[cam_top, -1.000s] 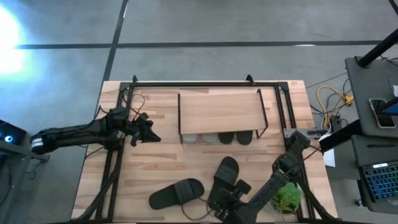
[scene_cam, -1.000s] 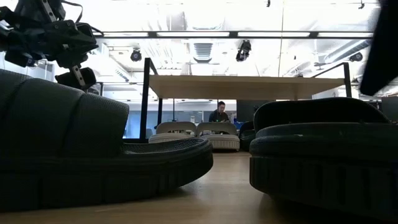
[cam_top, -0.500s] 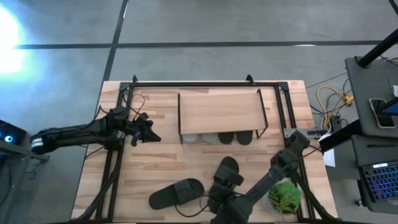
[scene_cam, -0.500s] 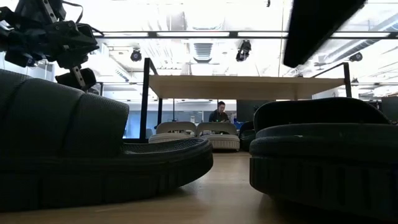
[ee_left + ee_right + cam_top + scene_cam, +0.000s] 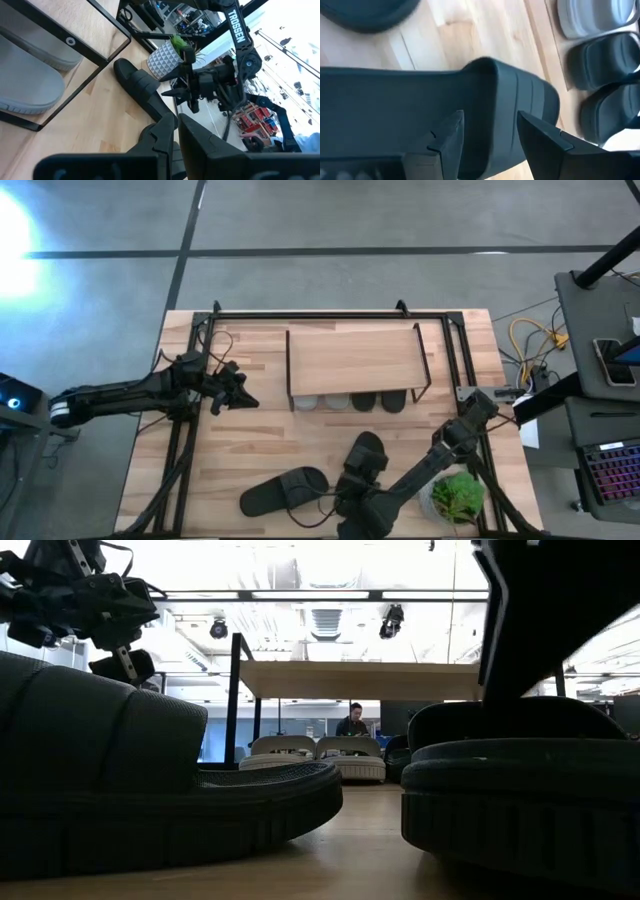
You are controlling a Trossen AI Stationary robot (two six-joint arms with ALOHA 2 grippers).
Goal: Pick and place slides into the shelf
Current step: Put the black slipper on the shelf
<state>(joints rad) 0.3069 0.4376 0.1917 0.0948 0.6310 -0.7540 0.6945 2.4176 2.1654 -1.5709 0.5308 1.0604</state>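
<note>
Slides: you have two black ones loose on the worktop [image 5: 270,430] in front of the shelf [image 5: 352,358]. One black slide [image 5: 284,490] lies flat toward the near edge; the other black slide [image 5: 363,462] sits just beside it, and your right hand [image 5: 352,498] is over its near end, fingers [image 5: 451,136] spread apart above its ribbed strap without pinching it. Under the shelf you can see two grey slides [image 5: 322,402] and two more black slides [image 5: 380,401] lined up in a row. Your left hand [image 5: 243,397] hangs left of the shelf, fingers pressed together, holding nothing.
</note>
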